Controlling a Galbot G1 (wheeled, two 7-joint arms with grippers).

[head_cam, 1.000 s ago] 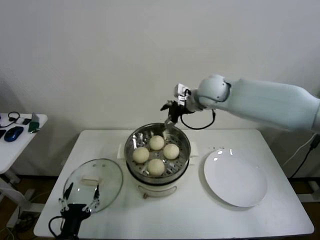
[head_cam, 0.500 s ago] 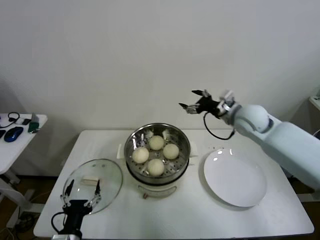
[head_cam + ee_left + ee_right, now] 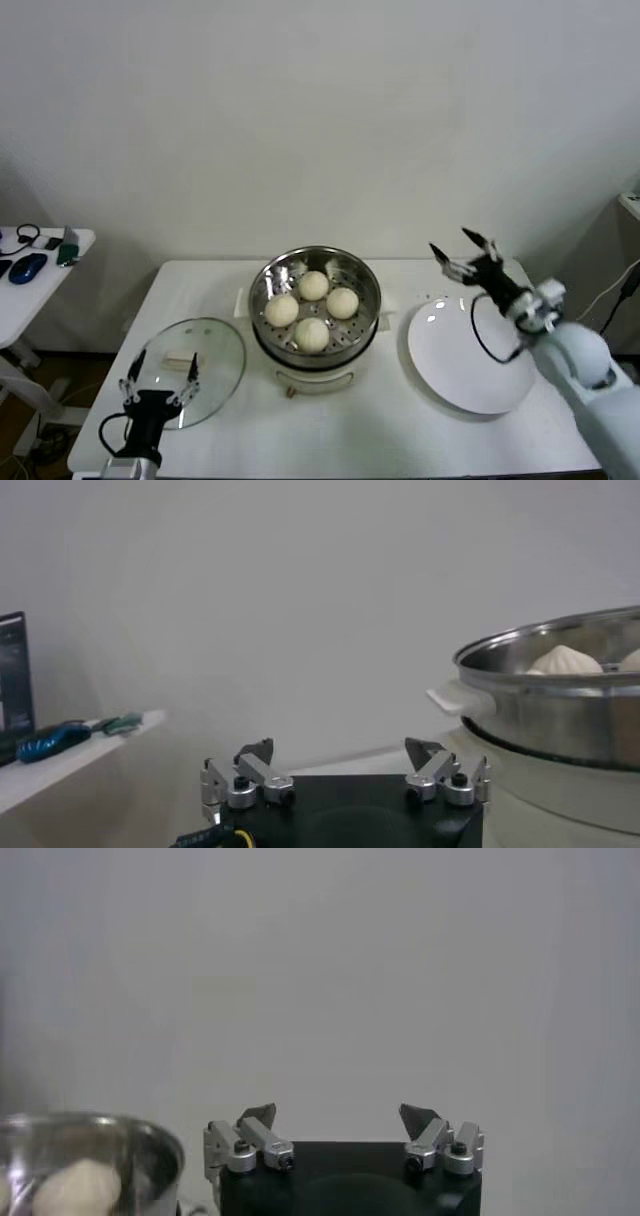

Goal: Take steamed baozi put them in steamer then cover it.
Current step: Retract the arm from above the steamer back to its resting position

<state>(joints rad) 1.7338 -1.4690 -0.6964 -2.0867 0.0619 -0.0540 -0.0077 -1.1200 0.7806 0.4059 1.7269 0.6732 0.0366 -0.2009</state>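
Several cream-white baozi point(image 3: 312, 305) lie in the shiny steel steamer point(image 3: 362, 322) on its white cooker base at the table's middle. The steamer also shows in the left wrist view point(image 3: 560, 715) and in the right wrist view point(image 3: 95, 1148). The glass cover point(image 3: 188, 370) with its cream bar handle lies flat on the table left of the steamer. My left gripper point(image 3: 158, 375) is open and empty at the cover's near edge. My right gripper point(image 3: 463, 250) is open and empty, raised above the far edge of the white plate, right of the steamer.
A flat white plate point(image 3: 470, 362) lies on the table right of the steamer. A side table point(image 3: 40, 265) with a blue mouse and small items stands at the far left. A white wall stands behind the table.
My right arm has swung from over the steamer's back rim to the right, to above the plate. My left gripper has edged a little toward the cover.
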